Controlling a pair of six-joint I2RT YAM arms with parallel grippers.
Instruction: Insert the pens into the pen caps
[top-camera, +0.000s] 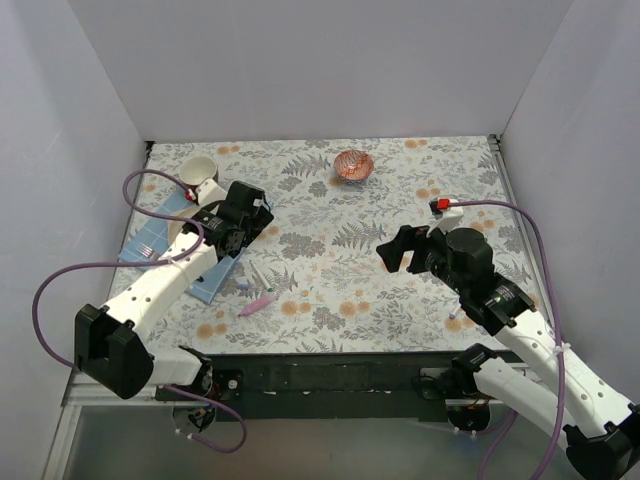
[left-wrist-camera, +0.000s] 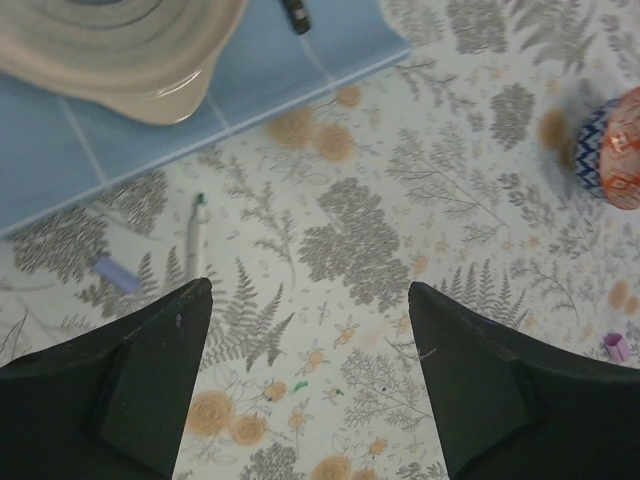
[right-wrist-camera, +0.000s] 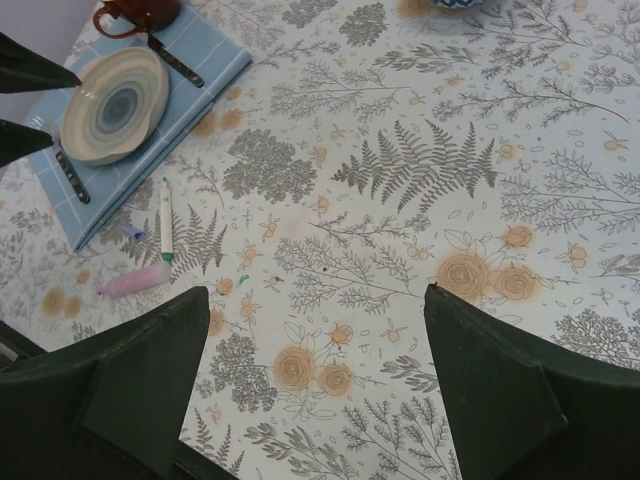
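Fabric in blue with a pale grid forms the rectangular placemat (right-wrist-camera: 220, 65) at the left, bearing a round glazed beige plate (right-wrist-camera: 115, 105) with concentric grey rings. Just off its edge lie a slim white-barrelled pen (right-wrist-camera: 166, 215) with a green tip, a tiny purple-blue tubular cap (right-wrist-camera: 133, 232) and a short thick pale-pink marker (right-wrist-camera: 135, 280), all loose on the floral printed tablecloth (right-wrist-camera: 420, 180). The left gripper (left-wrist-camera: 310, 290) hangs over the cloth near them, matte black jaws spread wide and empty. The right gripper (right-wrist-camera: 315, 292) likewise gapes wide, holding nothing.
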